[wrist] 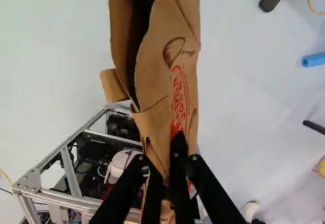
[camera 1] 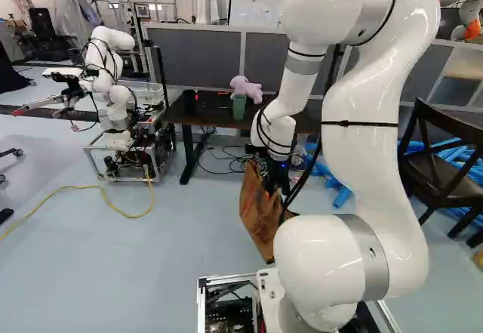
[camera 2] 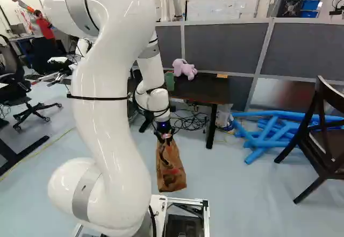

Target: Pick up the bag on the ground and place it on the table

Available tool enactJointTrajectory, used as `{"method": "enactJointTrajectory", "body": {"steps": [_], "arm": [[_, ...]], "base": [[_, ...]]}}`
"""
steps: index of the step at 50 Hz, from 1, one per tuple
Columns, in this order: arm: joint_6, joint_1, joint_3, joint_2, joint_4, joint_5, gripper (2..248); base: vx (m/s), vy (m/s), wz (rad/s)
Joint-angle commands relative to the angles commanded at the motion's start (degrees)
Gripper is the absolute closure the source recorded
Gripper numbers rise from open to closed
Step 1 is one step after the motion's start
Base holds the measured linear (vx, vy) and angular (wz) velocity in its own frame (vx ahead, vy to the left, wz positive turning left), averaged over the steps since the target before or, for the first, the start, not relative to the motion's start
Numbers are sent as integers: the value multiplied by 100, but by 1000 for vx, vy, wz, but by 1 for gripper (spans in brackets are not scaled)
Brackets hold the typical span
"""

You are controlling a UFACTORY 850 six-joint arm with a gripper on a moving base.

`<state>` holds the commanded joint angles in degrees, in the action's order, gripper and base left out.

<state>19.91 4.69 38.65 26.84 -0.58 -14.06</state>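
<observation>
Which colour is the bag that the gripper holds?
The bag is brown with red and dark print, clearest in the wrist view.

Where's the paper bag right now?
Paper bag is in the hand, on the base's side of the dark table, near the middle of the right base view.

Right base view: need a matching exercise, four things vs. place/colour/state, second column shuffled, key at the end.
Things
1. Paper bag
2. Plush toy
3. Tubes
4. Chair

Place, colour or state
A. Blue, piled on the floor
B. Dark wood, at the right of the right base view
C. Hanging from the gripper
D. Pinkish purple, sitting on the table

Pairs: 1-C, 2-D, 3-A, 4-B
</observation>
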Motion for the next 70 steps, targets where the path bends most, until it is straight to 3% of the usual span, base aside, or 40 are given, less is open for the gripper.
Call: {"method": "enactJointTrajectory", "body": {"steps": [70], "arm": [[0,-11,-253,-1753,0,-1386,229]], "base": [[0,0,0]]}}
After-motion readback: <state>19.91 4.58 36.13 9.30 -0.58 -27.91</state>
